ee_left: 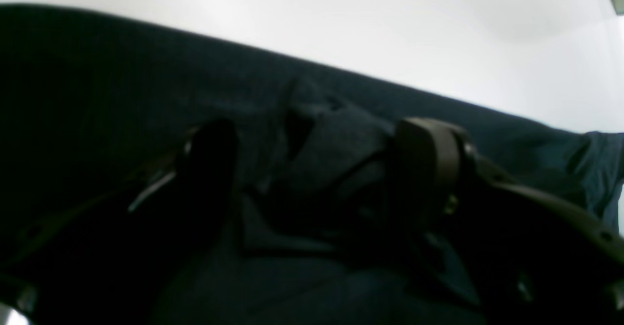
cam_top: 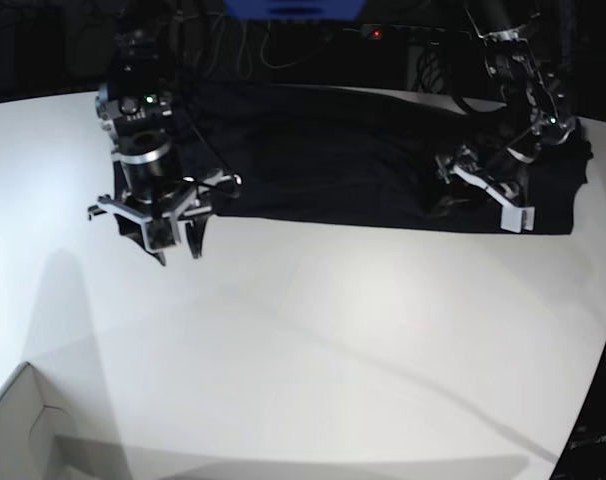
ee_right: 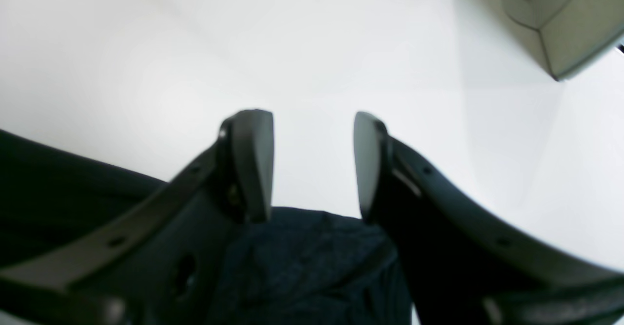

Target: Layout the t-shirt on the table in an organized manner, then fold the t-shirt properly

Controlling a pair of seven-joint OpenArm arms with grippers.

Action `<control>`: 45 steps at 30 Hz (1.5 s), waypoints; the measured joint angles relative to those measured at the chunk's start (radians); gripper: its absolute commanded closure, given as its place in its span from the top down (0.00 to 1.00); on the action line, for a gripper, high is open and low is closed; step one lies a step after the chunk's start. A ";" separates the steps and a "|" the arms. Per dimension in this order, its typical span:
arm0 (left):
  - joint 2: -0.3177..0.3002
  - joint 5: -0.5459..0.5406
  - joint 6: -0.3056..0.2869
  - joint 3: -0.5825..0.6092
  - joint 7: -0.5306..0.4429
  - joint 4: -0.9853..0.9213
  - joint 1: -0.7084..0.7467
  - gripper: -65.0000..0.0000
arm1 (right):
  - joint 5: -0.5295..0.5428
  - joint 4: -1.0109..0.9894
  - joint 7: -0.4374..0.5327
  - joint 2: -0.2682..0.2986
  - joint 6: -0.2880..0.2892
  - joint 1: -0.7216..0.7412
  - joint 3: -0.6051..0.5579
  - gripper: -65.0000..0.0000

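The black t-shirt point(cam_top: 343, 160) lies spread in a long band along the far side of the white table point(cam_top: 333, 330). My right gripper point(cam_top: 180, 250) hangs at the shirt's left near corner, tips pointing down over the table. In the right wrist view this gripper point(ee_right: 312, 164) is open, with bare table point(ee_right: 243, 47) between its tips and the shirt's edge point(ee_right: 302, 261) under the finger bases. My left gripper point(cam_top: 473, 195) is low on the shirt's right part. In the left wrist view it point(ee_left: 319, 162) stands open, a bunched fold of fabric point(ee_left: 336, 159) between its fingers.
A white cardboard box corner point(cam_top: 23, 430) sits at the table's near left and shows in the right wrist view point(ee_right: 560, 23) too. The table's curved edge runs down the right side point(cam_top: 598, 370). Dark cables and equipment stand behind the table.
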 measured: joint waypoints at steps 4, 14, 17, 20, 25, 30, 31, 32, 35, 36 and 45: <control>0.005 -0.009 -0.003 0.024 -0.010 -0.021 -0.014 0.75 | 0.000 0.000 0.002 0.000 0.000 -0.001 0.000 0.42; 0.009 0.016 0.008 0.042 0.042 0.061 0.019 0.65 | 0.000 0.000 0.002 0.000 0.000 -0.001 0.000 0.41; 0.010 0.015 0.009 -0.003 0.039 0.066 0.030 0.65 | 0.000 0.000 0.002 0.000 0.000 0.000 0.000 0.41; 0.005 0.024 0.012 -0.070 0.040 0.064 0.030 0.65 | 0.000 0.000 0.002 0.003 0.000 0.000 0.000 0.41; 0.005 0.026 0.012 -0.117 0.043 0.064 0.027 0.65 | 0.000 -0.001 0.002 0.002 0.001 0.000 0.000 0.41; 0.005 0.023 0.011 -0.126 0.050 0.072 0.027 0.65 | 0.000 -0.001 0.002 0.002 0.001 -0.002 -0.005 0.41; 0.007 0.024 0.009 -0.125 0.057 0.083 0.027 0.65 | 0.000 -0.001 0.002 0.002 0.001 -0.002 -0.005 0.41; 0.010 0.025 0.009 -0.124 0.062 0.103 0.028 0.65 | 0.000 -0.001 0.002 0.002 0.001 -0.003 -0.005 0.41; 0.018 0.018 0.009 -0.098 0.053 0.172 0.033 0.65 | 0.000 -0.001 0.002 0.002 0.001 -0.006 -0.004 0.41; 0.026 0.023 0.009 -0.081 0.049 0.191 0.034 0.65 | 0.000 -0.002 0.002 0.003 0.000 -0.006 -0.004 0.41; 0.041 0.030 0.012 0.006 0.051 0.155 0.031 0.65 | 0.000 -0.001 0.002 0.002 0.000 -0.008 -0.002 0.41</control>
